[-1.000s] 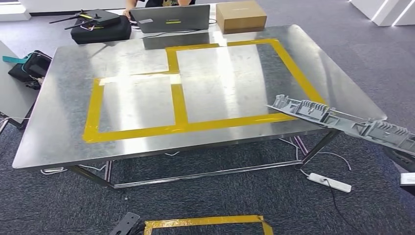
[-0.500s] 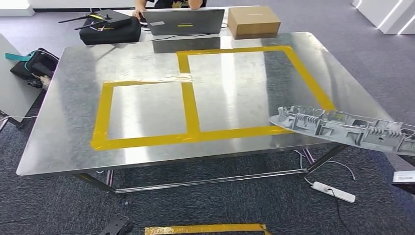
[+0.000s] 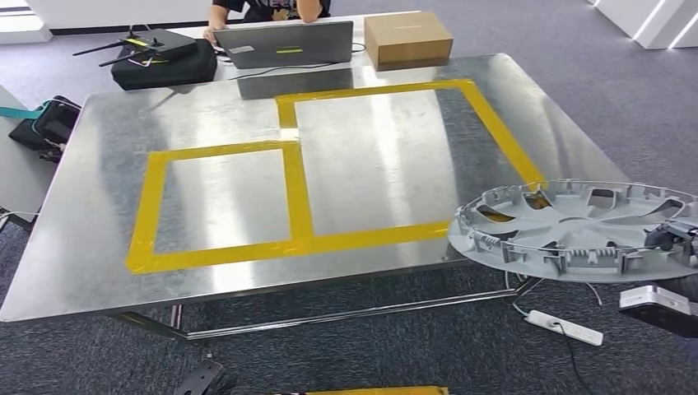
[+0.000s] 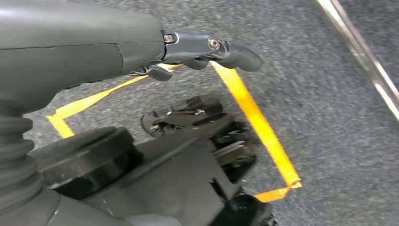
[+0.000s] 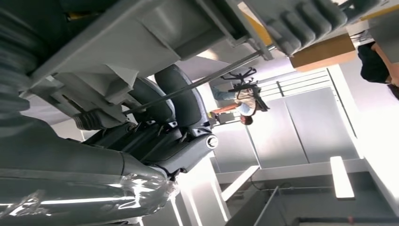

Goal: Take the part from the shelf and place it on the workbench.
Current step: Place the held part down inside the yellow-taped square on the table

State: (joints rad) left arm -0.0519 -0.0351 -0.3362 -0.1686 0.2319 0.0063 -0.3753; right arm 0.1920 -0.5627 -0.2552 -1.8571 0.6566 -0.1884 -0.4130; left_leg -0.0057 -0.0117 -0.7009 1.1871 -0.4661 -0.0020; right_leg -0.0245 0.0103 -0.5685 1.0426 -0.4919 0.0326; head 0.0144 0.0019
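The right hand (image 3: 671,234), at the right edge of the head view, grips the part (image 3: 576,230). The left hand (image 4: 188,52) hangs with fingers (image 4: 235,52) curled, holding nothing.

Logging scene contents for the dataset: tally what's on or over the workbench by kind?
Grey wheel cover part, held over the near right corner: 1
Yellow tape rectangles: 2
Total: 3
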